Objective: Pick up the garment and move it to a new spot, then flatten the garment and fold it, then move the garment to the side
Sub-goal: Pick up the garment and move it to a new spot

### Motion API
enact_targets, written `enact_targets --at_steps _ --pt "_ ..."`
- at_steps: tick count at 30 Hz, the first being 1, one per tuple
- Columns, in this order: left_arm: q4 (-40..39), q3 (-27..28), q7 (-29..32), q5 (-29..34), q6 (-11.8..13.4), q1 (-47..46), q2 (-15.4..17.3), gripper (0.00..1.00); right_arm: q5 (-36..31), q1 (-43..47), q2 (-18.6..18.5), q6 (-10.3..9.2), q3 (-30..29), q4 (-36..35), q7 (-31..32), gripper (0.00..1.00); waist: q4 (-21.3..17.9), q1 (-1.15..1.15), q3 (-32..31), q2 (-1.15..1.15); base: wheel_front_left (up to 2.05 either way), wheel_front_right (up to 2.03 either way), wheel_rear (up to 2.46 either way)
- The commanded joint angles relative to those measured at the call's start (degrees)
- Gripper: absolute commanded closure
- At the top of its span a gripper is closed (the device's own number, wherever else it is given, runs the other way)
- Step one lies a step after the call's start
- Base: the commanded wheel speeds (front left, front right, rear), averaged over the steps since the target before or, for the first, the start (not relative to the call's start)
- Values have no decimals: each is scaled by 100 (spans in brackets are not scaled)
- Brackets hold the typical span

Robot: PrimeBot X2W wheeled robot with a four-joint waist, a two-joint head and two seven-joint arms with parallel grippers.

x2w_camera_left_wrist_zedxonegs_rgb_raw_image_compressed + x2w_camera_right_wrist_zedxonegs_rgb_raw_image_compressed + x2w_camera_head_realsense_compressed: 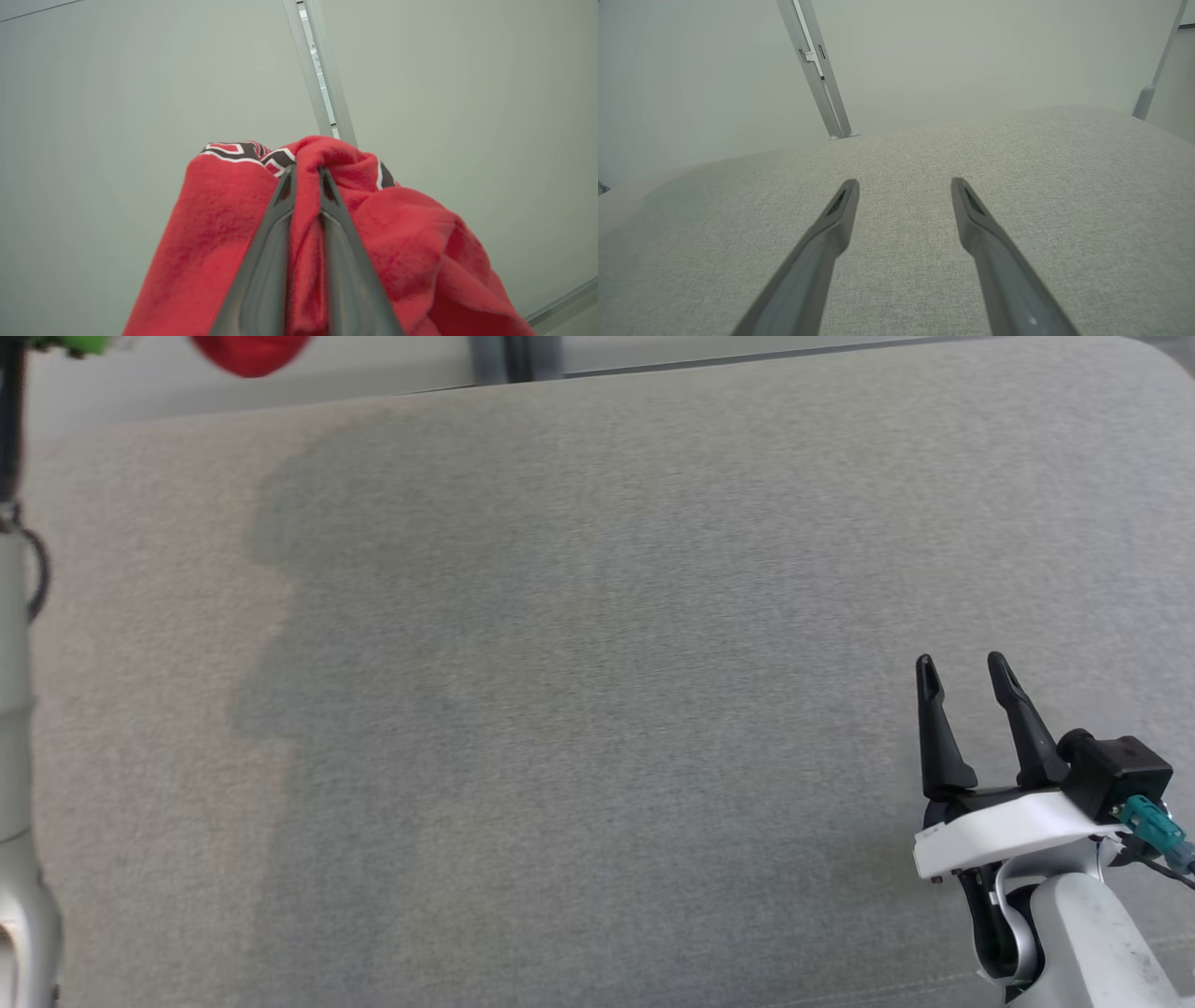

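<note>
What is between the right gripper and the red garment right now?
Only the bare grey fabric surface, seen in the head view, stretching from the right gripper to the garment.

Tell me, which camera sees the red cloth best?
The left wrist view: the red garment shows big and close, pinched in the left gripper. The head view catches a small red bit of it at its top edge.

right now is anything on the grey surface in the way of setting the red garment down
Nothing visible is. The left claw is shut on the red garment, held up, and the grey surface shows no objects; the open right claw hovers at its near right, off to the side.
</note>
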Motion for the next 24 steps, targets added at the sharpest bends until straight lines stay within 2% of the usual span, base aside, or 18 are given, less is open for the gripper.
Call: enact_targets --at_steps 1,5,11,19,24 --pt "-184 -90 79 -56 -14 -62 -113 100 23 -6 25 0 -2 16 -17 0 -355 0 -102 0 0 0 0" --pt "-484 -404 232 -103 -9 117 -466 100 53 4 120 0 5 33 -17 0 -659 0 -105 0 0 0 0" --pt "-490 -763 191 -158 91 647 -931 100 90 5 224 0 19 25 -17 0 -1000 0 -41 0 0 0 0" --pt "53 -1022 -232 -356 245 1835 -1316 100 96 36 288 0 35 27 -18 0 -1213 0 -2 0 0 0 0" --pt "682 -1198 -488 -529 260 2560 -1527 100 61 29 300 0 54 24 -18 0 -1249 0 41 0 0 0 0"
